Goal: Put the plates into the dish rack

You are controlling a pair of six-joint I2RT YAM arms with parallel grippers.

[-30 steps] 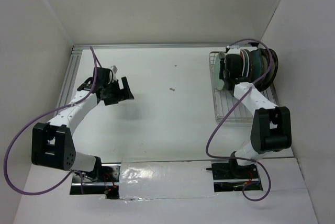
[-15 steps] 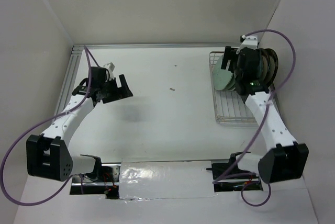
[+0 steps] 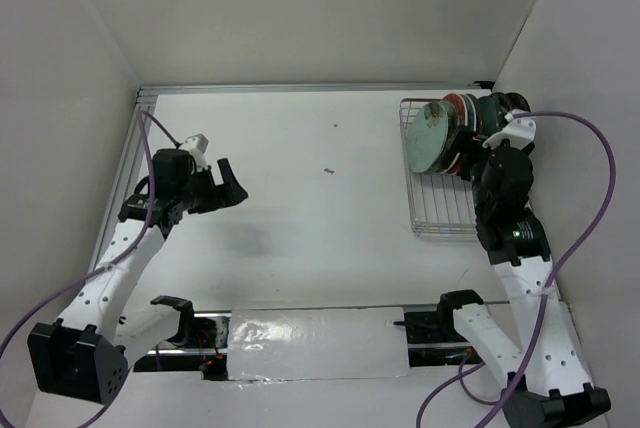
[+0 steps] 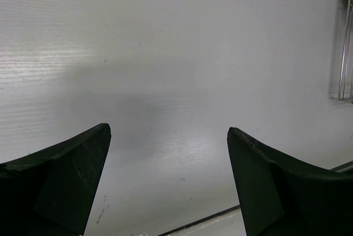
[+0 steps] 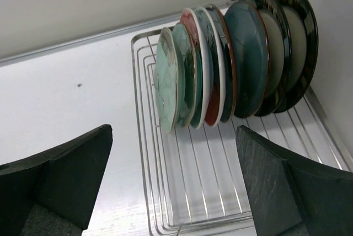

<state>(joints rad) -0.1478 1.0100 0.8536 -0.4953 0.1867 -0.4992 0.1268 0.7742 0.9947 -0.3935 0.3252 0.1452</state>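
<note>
White walls boxed in the white counter (image 3: 330,218), and you had the dish rack (image 5: 209,192) in its far right corner, hard against the right wall. The plates (image 5: 220,76) stood on edge in the rack's far half, packed face to face in a single row. A pale mint plate (image 5: 167,84) was at the front, a red-rimmed plate (image 5: 212,112) sat a few places behind it, a dark teal plate (image 5: 248,65) came next, and two dark-rimmed beige plates (image 5: 298,37) closed the row at the far end. The near half of the rack was bare wire. Your right gripper (image 5: 174,130) hung above the rack's near side, facing the row, and its jaws were spread wide with nothing between them, clear of every plate. Your left gripper (image 4: 168,130) was over the left side of the counter, well apart from the rack, and its jaws were also wide open and held nothing. A small dark speck (image 3: 328,170) lay on the counter between the two arms. Purple cables (image 3: 590,158) looped off both arms.
</note>
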